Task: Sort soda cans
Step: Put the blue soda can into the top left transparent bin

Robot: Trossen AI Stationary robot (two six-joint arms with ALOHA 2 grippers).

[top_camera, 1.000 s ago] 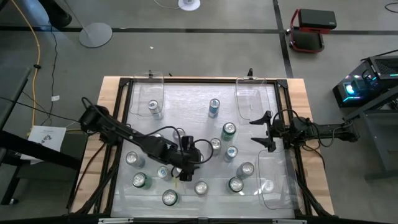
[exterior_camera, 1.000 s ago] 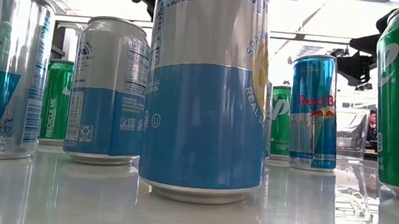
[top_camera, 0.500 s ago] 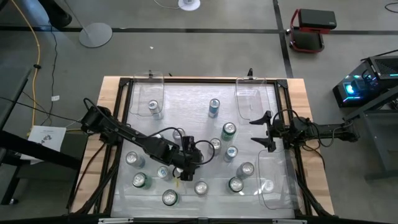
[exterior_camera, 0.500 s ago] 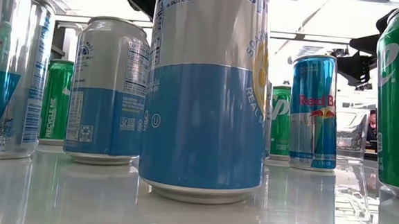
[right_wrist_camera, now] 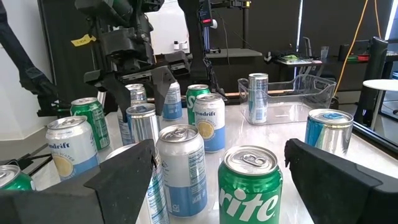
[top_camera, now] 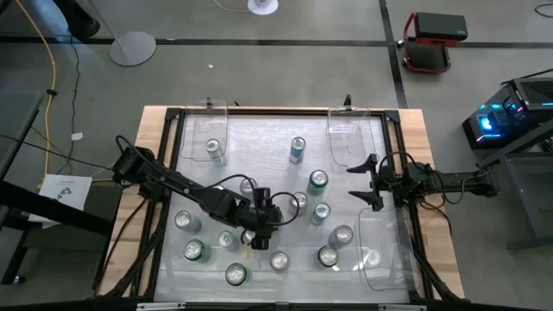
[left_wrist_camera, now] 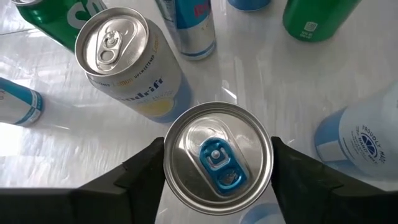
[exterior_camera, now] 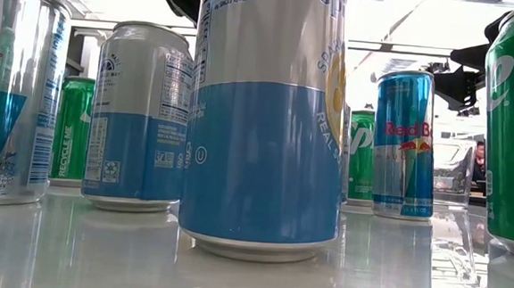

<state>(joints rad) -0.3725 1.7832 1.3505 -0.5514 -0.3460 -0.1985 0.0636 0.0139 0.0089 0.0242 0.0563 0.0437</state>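
Several soda cans stand upright on the glossy white table [top_camera: 259, 138], green, blue and silver. My left gripper [top_camera: 258, 235] is near the table's middle front, slanting down over a silver can with a blue tab [left_wrist_camera: 217, 158], its fingers on either side of it. A pale yellow-labelled can [left_wrist_camera: 124, 56] and a slim blue can [left_wrist_camera: 189, 25] stand just beyond. My right gripper [top_camera: 363, 183] waits open and level at the table's right edge, a green can [right_wrist_camera: 252, 186] in front of it. In the low view a big blue-and-white can [exterior_camera: 267, 118] hides the left gripper's fingers. My left gripper has the blue-tab can between its two fingers, one finger [left_wrist_camera: 146, 171] on each side of the upper wall just under the rim [left_wrist_camera: 171, 180]. The fingers come from above, slanting down. The can's top faces up; its foot is hidden under it.
Clear plastic bins sit at the far left [top_camera: 210, 130], far right [top_camera: 347, 138] and near right [top_camera: 380, 250] of the table; the far-left one holds a can. Other cans crowd close around the left gripper. Black frame rails edge the table.
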